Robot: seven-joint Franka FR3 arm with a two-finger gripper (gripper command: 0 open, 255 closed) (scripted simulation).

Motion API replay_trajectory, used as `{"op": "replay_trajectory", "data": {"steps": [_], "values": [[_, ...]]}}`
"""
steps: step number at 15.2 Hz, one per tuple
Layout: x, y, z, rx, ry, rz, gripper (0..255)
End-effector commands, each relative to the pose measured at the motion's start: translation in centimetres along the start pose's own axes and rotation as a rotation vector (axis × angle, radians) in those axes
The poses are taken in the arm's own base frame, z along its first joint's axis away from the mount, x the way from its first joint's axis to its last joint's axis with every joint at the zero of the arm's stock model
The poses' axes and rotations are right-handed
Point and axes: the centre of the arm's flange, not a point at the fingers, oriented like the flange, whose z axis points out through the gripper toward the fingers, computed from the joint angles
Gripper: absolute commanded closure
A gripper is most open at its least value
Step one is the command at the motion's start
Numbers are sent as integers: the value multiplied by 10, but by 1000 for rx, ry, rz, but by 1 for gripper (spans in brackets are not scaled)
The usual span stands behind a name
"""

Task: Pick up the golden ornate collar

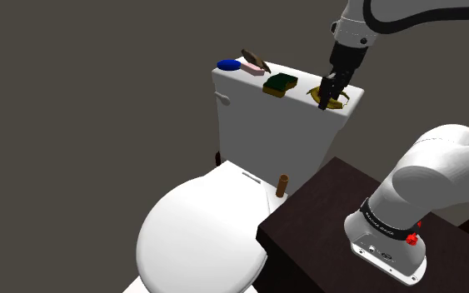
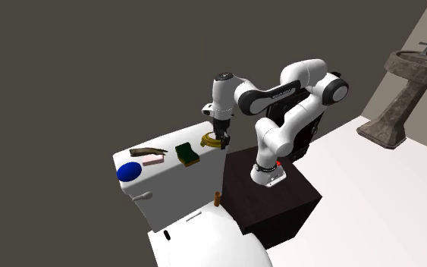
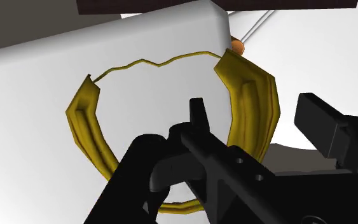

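Note:
The golden ornate collar (image 3: 85, 121) lies flat as an open ring on the white toilet tank lid (image 1: 245, 83), at the end nearer the stand. In the shoulder view the collar (image 1: 338, 104) is partly hidden behind my gripper (image 1: 328, 98), which points straight down onto it. Along the hand, the gripper (image 3: 254, 113) is open: one finger (image 3: 198, 114) stands inside the ring and the other outside it. The collar's thick band lies between them, with a gap on each side. From the second exterior view the collar (image 2: 211, 140) sits under the gripper (image 2: 222, 142).
On the same lid lie a green sponge-like block (image 1: 280, 83), a pink bar (image 1: 252, 70) with a brown piece (image 1: 255, 58) on it, and a blue disc (image 1: 228, 64). The toilet's closed seat lid (image 1: 199, 237) is below. A stone sink (image 2: 412, 76) stands far off.

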Motion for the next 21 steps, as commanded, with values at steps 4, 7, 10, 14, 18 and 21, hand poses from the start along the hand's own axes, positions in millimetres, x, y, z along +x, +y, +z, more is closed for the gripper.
{"op": "replay_trajectory", "data": {"steps": [4, 7, 10, 14, 18, 21], "values": [[0, 0, 1, 0, 0, 0, 255], [0, 0, 1, 0, 0, 0, 255], [0, 0, -4, 0, 0, 0, 255], [1, 0, -25, 0, 0, 0, 255], [1, 0, -46, 0, 0, 0, 255], [2, 0, -62, 0, 0, 0, 255]]}}
